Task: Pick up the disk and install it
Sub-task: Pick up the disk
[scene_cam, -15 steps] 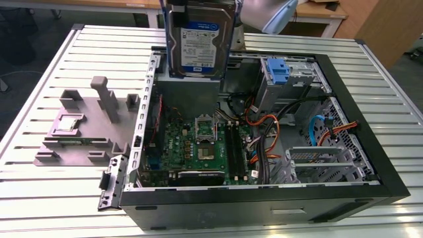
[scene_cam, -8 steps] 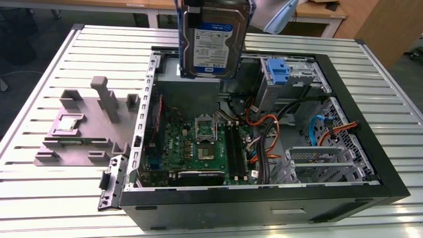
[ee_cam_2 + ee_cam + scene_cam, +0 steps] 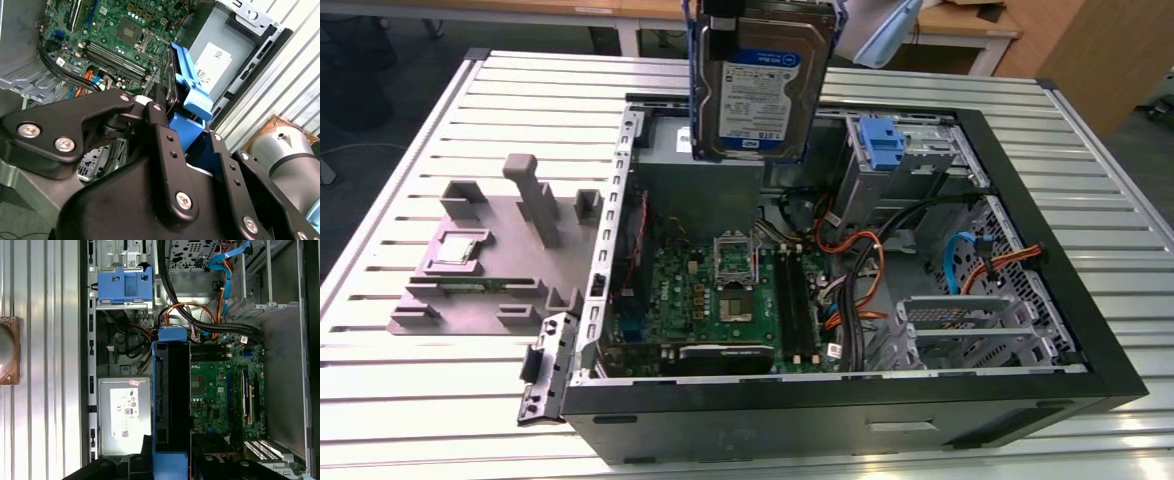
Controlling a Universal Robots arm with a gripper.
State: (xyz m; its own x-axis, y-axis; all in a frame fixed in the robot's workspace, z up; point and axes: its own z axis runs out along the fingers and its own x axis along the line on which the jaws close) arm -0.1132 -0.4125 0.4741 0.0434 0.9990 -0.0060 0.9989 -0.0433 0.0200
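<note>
1. While it hangs over the far part of the open computer case (image 3: pixel 854 425), the disk (image 3: pixel 761 85) stands on edge in its blue frame (image 3: pixel 192 95).
2. Gripper (image 3: pixel 186 127): fingers pinching that frame.
3. Hazard: a tilted descent could snag the cables (image 3: pixel 861 255) or strike the power supply (image 3: pixel 124 412) below.

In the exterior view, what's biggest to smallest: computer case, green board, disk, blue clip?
1. computer case
2. green board and disk: about alike; the disk may be nearer the camera
3. blue clip
</note>
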